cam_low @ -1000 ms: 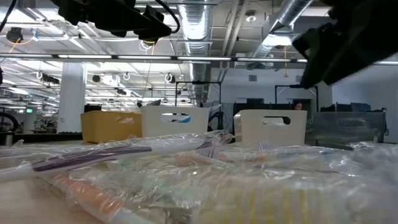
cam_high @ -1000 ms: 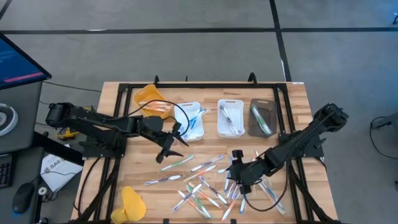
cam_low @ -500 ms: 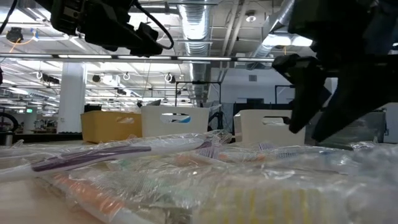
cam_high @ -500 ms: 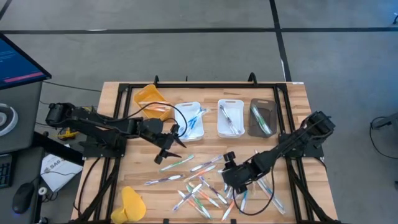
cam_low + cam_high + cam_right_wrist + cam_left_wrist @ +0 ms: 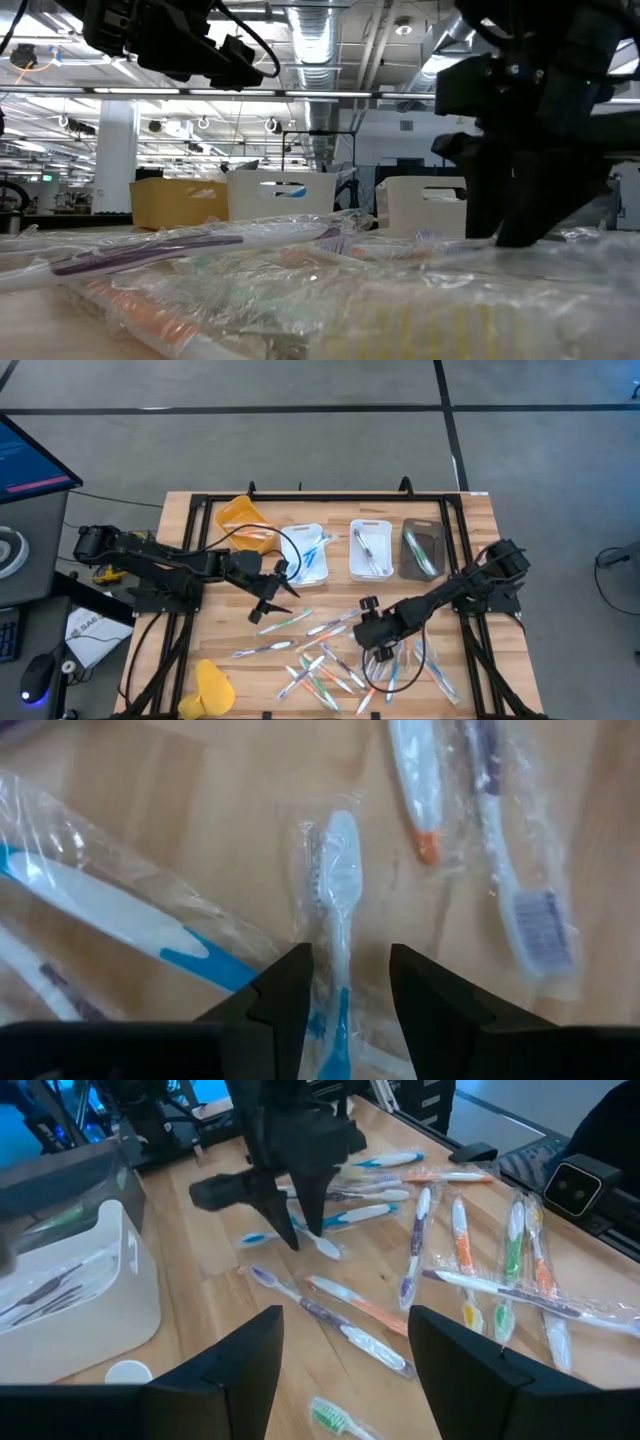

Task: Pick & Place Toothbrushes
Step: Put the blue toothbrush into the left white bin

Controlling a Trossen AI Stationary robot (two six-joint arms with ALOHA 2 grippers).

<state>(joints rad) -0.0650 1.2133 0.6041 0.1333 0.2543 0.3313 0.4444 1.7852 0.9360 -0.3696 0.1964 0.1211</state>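
Four trays along the worktop's back each hold a few toothbrushes; left fingers open and empty, right fingers straddling one wrapped brush.

Two matte-black jointed arms with looping black cables, each tipped with tapered, wedge-shaped black jaws.

Evenly and brightly lit from above in the high view, with only soft, short shadows on the table. Backlit in the low view by ceiling lights; arms reduced to dark silhouettes, near plastic wrappers blurred and glaring. Blurred at the nearest edge in both wrist views; sharp and shiny on the wrapped toothbrushes.
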